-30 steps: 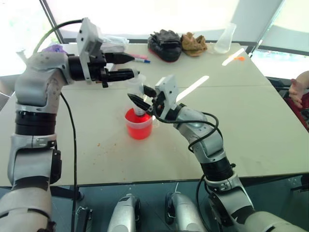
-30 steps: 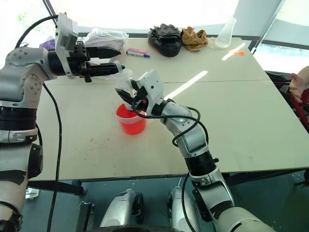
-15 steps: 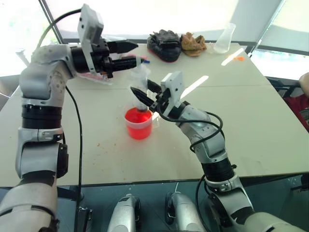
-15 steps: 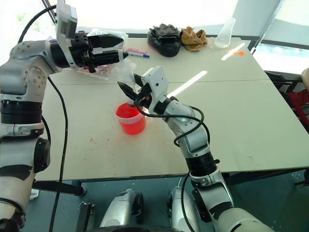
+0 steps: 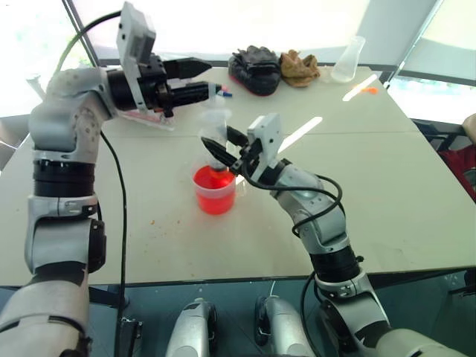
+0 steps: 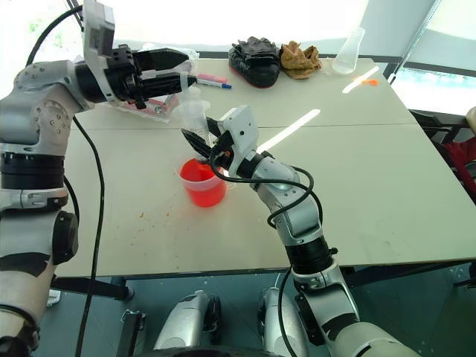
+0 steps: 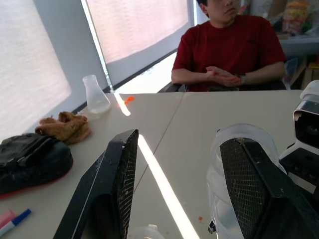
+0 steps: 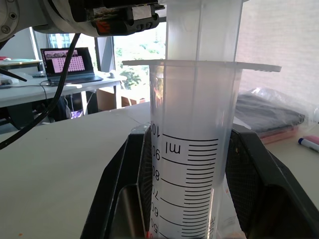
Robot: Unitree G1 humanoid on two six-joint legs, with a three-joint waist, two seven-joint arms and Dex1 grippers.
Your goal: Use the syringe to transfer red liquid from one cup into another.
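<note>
The syringe (image 5: 213, 128) stands upright with its tip down in the red cup (image 5: 214, 195), which holds the red liquid (image 6: 201, 175). My right gripper (image 5: 220, 143) is shut on the clear barrel (image 8: 192, 149), just under the flange; the scale marks face the wrist camera. My left gripper (image 5: 202, 80) reaches in level just above the syringe's top, fingers (image 7: 117, 184) open with nothing between them. The plunger's white top (image 7: 239, 137) sits against one finger. A sliver of clear plastic (image 5: 239, 186) right of the red cup may be the smaller cup, mostly hidden by my right gripper.
At the table's far edge lie a black glove (image 5: 254, 69), a brown cloth (image 5: 299, 67), a conical flask (image 5: 347, 59) and a marker pen (image 6: 212, 82). A crinkled plastic bag (image 6: 160, 53) lies behind my left gripper. A person (image 7: 229, 50) sits at the table's right side.
My left gripper has risen a little and edged right, over the syringe's top, then stopped. My right gripper has kept its hold on the barrel in place.
</note>
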